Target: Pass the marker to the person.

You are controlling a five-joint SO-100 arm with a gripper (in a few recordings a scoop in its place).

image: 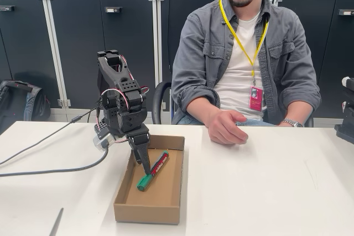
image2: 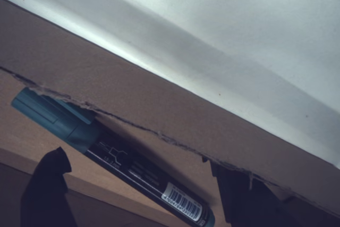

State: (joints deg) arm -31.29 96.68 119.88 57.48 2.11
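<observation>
End effector (image: 146,168) straddles, seemingly ungripped, the marker (image: 154,171) in the box (image: 148,208).

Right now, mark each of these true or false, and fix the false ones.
1. The marker lies inside the cardboard box. True.
2. The gripper has lifted the marker above the box. False: the jaws reach down into the box and the marker lies on its floor.
3. The person sits behind the table. True.
4. The person's hand holds the marker. False: the hand rests on the table, empty.
</observation>
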